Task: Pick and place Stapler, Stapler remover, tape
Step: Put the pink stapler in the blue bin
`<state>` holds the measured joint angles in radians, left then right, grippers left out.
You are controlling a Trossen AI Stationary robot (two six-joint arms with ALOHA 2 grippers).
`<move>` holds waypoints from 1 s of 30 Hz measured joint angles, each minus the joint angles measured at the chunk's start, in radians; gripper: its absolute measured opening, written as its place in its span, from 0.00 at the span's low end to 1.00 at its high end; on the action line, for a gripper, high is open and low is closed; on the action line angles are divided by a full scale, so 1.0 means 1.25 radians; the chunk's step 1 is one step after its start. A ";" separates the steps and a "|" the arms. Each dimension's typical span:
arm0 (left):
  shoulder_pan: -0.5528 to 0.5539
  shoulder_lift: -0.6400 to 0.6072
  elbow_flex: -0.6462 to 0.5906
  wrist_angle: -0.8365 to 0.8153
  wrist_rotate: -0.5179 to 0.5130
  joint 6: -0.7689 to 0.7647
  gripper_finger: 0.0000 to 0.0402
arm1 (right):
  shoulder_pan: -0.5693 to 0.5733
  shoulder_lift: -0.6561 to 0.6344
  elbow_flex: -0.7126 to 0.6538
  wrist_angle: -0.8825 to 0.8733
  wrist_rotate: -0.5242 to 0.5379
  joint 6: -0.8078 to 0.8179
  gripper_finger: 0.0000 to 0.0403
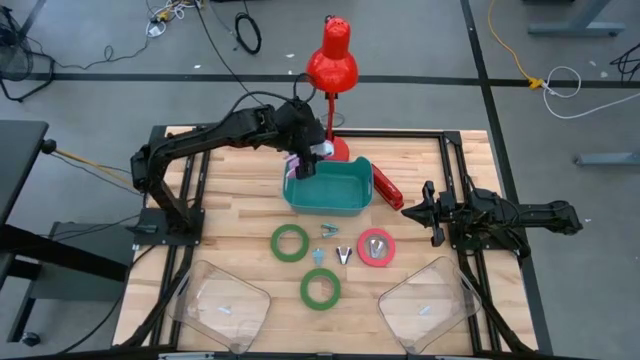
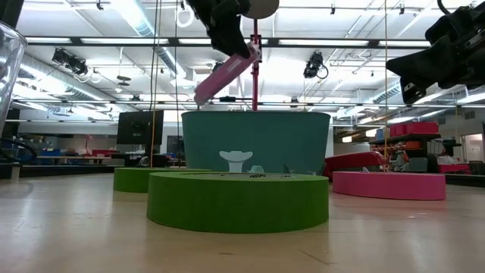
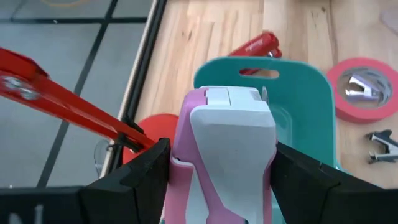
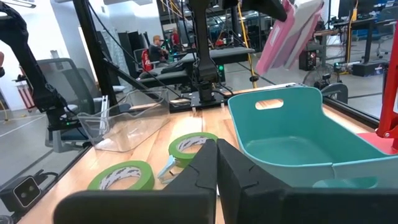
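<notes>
Left pincer (image 1: 303, 165) grips the pink stapler (image 2: 226, 74) over the teal bin (image 1: 330, 203), not dropped yet; red stapler (image 1: 388, 188), three tape rolls (image 1: 290, 243) and staple removers (image 1: 344, 254) wait on the tabletop (image 1: 230, 210); right pincer (image 1: 412, 211) clenched empty, parked aside.

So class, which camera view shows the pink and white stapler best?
The left wrist view: the pink and white stapler fills it, clamped in the left gripper. The low view shows it tilted above the teal bin; the right wrist view shows its side; the high view barely shows it.
</notes>
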<state>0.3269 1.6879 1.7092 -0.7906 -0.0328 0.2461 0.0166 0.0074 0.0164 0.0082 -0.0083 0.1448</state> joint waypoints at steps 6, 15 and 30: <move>-0.014 -0.052 -0.105 0.109 -0.002 -0.031 0.61 | 0.000 0.000 0.000 0.000 0.000 0.000 0.02; -0.031 -0.168 -0.263 0.181 -0.047 -0.086 0.61 | 0.000 0.000 0.000 0.000 0.000 0.000 0.02; 0.001 -0.155 -0.282 0.047 -0.055 0.072 0.60 | 0.000 0.000 0.000 0.000 0.000 0.000 0.02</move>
<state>0.3285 1.4944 1.3571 -0.7313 -0.1012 0.3356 0.0166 0.0074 0.0162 0.0078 -0.0086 0.1448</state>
